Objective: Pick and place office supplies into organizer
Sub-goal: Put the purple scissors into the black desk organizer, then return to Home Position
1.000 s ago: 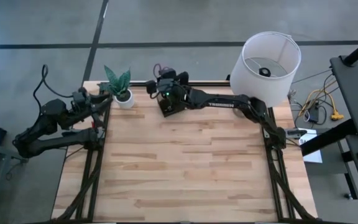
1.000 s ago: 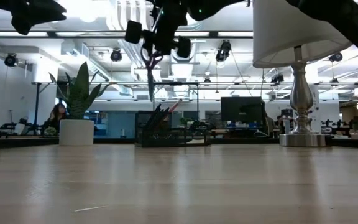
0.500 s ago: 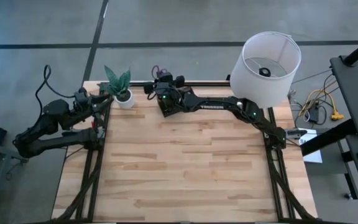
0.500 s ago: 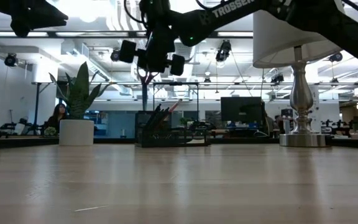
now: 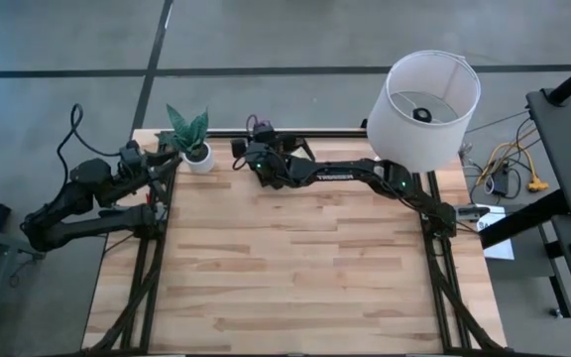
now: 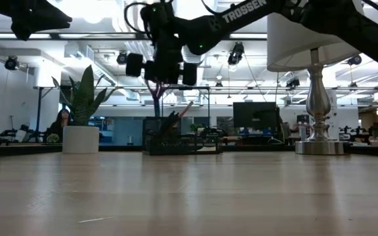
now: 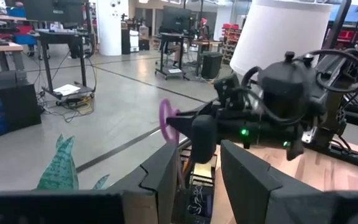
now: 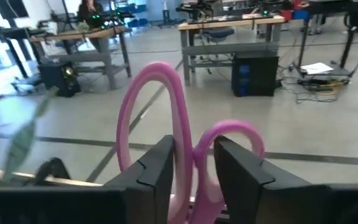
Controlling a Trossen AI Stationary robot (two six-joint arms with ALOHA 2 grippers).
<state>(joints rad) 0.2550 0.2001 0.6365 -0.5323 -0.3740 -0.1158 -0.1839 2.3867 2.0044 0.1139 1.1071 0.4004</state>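
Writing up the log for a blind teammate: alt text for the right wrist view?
Two dark fingers of the right gripper flank the pink plastic loop handles of a pair of scissors. Beyond lies a blurred workshop floor with benches.

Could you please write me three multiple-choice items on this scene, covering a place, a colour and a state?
1. Where is the right gripper?
A. Over the table's near edge
B. Above the organizer at the table's far edge
C. Under the lampshade

2. What colour are the handles of the scissors?
A. Green
B. Yellow
C. Pink

3. What state is the left gripper in?
A. Open and empty
B. Shut on a pencil
C. Shut on the plant

Answers:
1. B: the right gripper hangs above the organizer.
2. C: the right wrist view shows pink loops on the scissors.
3. A: the left gripper has its fingers apart with nothing between them.
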